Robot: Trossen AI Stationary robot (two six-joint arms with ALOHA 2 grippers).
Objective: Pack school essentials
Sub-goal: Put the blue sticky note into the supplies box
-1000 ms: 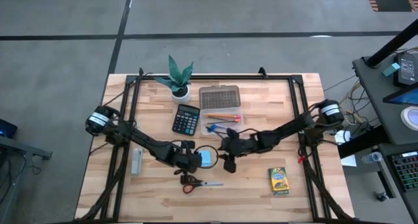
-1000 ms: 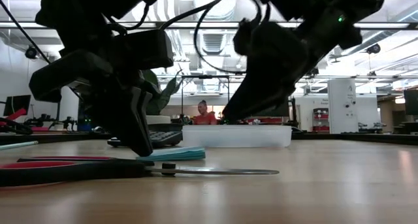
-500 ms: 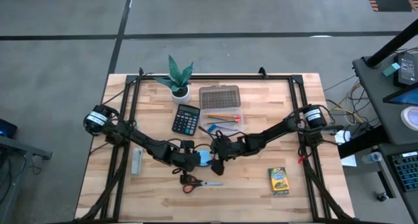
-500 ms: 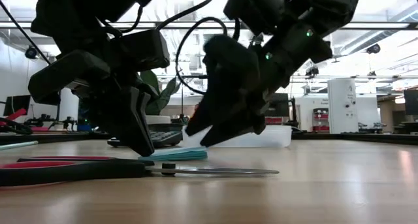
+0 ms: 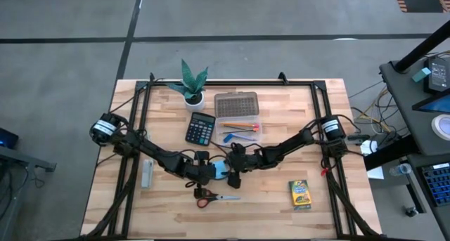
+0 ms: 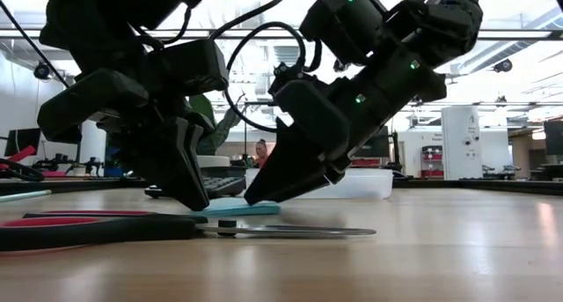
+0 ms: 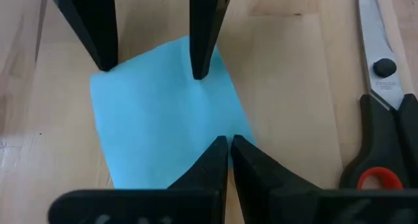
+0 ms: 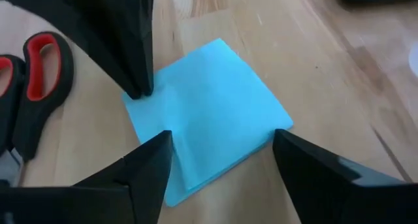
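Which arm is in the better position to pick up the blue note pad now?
The right. Its gripper is open, with one finger on each side of the note pad. The left gripper is shut and only presses on it.

i see my two matte black jointed arms, each with a silver-white band at its shoulder joint. black cables loop over the wrists. small green indicator lights glow on the right arm, and both tools end in tapered black fingers.
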